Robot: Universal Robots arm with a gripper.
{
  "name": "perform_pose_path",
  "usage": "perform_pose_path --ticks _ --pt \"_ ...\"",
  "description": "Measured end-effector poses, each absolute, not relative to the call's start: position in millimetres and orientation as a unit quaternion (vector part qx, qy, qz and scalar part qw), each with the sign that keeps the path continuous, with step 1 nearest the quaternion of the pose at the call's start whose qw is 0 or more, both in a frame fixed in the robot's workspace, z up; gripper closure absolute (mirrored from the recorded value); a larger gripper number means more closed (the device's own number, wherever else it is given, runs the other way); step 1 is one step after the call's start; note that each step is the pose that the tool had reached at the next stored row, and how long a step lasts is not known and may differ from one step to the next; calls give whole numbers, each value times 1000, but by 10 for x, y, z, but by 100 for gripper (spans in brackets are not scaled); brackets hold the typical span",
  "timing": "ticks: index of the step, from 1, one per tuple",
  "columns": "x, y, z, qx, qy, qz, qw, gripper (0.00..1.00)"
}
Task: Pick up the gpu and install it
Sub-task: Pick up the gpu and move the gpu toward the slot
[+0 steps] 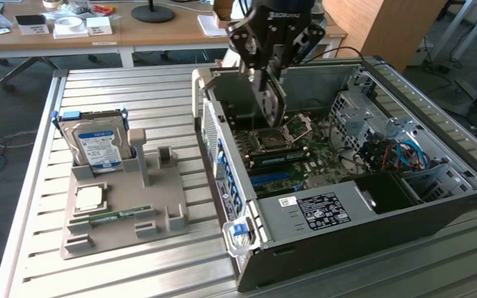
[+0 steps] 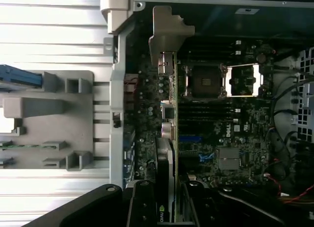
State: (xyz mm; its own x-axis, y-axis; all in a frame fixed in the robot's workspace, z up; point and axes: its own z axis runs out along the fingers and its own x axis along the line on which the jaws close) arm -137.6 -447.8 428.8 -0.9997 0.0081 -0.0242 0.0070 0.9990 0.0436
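My gripper (image 1: 265, 73) hangs over the open computer case (image 1: 346, 242), shut on the gpu (image 1: 272, 102). The card is a thin dark board that hangs edge-down from the fingers, above the motherboard (image 1: 297, 155) and close to the case's wall on the exterior view's left. In the wrist view the gpu (image 2: 167, 158) is seen edge-on, with its grey metal bracket (image 2: 167, 28) at the far end. It runs from my gripper (image 2: 167, 214) across the motherboard (image 2: 221, 133), beside the open CPU socket (image 2: 203, 82). The card is still above the board, not touching it.
On the slatted metal table (image 1: 139, 93), a grey parts holder (image 1: 122, 205) carries a silver hard drive (image 1: 97, 146), a CPU chip (image 1: 89, 197) and a green memory stick (image 1: 110, 217). Drive bays and cables (image 1: 396, 152) fill the case on the exterior view's right. A power supply (image 1: 322, 208) sits at the front.
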Motion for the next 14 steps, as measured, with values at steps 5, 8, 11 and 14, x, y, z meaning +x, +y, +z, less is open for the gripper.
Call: perform_pose_path --ticks 5,8,11,14 --pt "-1148 -4478 4288 4 1000 22 12 73" --pt "-1013 -4478 4287 4 1000 22 12 73" --pt "-874 -4478 4288 4 1000 22 12 73" --pt "-740 -4478 4288 4 1000 22 12 73"
